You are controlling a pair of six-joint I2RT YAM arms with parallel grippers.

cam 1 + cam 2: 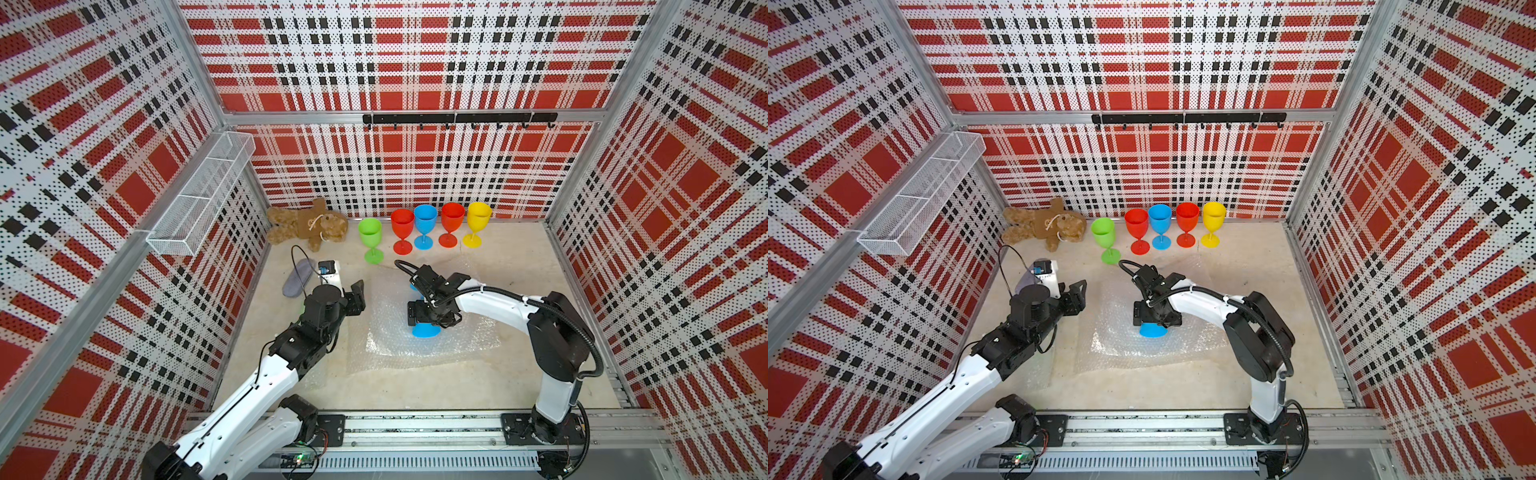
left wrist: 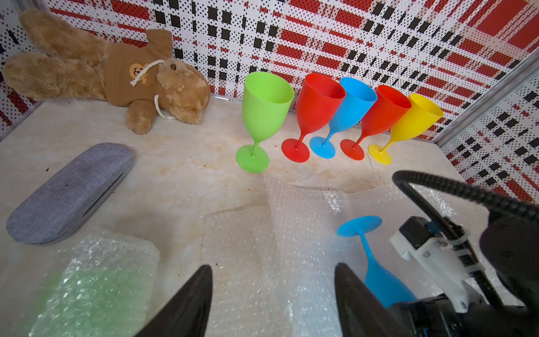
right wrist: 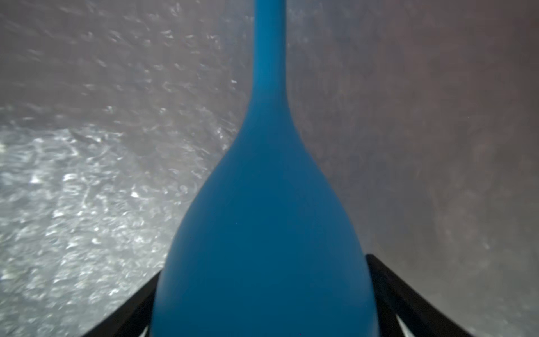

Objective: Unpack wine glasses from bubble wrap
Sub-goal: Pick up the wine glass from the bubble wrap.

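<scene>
While both top views mostly hide the lying blue goblet [image 1: 424,331] under the right gripper [image 1: 430,313], its wrist view shows fingers [image 3: 408,294] flanking the bowl on bubble wrap [image 3: 73,189], middle of the worktop [image 1: 519,374]; squeezing or not, can't tell. Left gripper [image 2: 272,267] hangs spread, empty.

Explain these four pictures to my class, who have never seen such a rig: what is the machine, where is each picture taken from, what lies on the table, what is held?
Two robot arms with two-fingered grippers. Both top views look down on the whole table; the other two come from wrist cameras. Upright by the back wall: a green goblet, red goblet, blue goblet, second red goblet, yellow goblet. A teddy bear and grey pouch lie nearby. A second blue goblet lies on bubble wrap; the right gripper straddles its bowl, but whether it grips is unclear. The left gripper is open and empty. A wrapped green bundle lies near it.
</scene>
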